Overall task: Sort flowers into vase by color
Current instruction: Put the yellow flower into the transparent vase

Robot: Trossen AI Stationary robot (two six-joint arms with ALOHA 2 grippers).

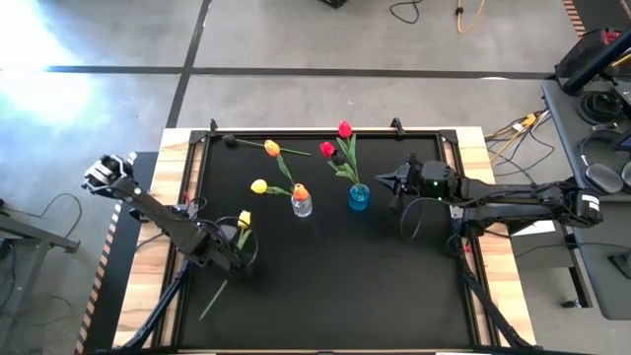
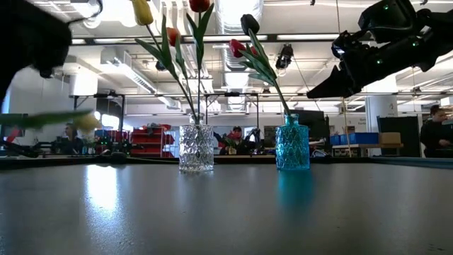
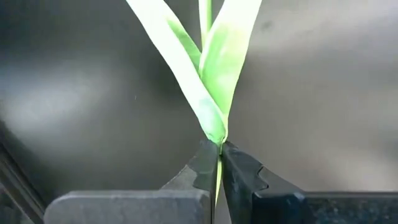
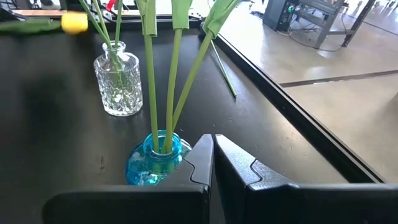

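My left gripper (image 1: 235, 248) at the table's near left is shut on a yellow tulip (image 1: 244, 219), whose stem end (image 1: 205, 312) trails toward the near edge. In the low view the tulip's head (image 2: 88, 122) shows above the table. A clear glass vase (image 1: 302, 205) holds orange and yellow tulips (image 1: 272, 148). A blue glass vase (image 1: 359, 197) holds red tulips (image 1: 344, 129). My right gripper (image 1: 391, 181) is shut and empty, just right of the blue vase (image 4: 152, 163). My left gripper pinches the yellow tulip's thin green stem (image 3: 217, 149) between its two fingers, just below where the leaves (image 3: 214, 68) branch off. The fingers lie across the stem. The tulip is lifted clear of the table and lies about level in the low view.
The two vases stand side by side at mid table on the black mat (image 1: 335, 286). A raised black rim (image 1: 315, 135) runs along the far edge. The mat's near half is open. People and shelves show in the room beyond.
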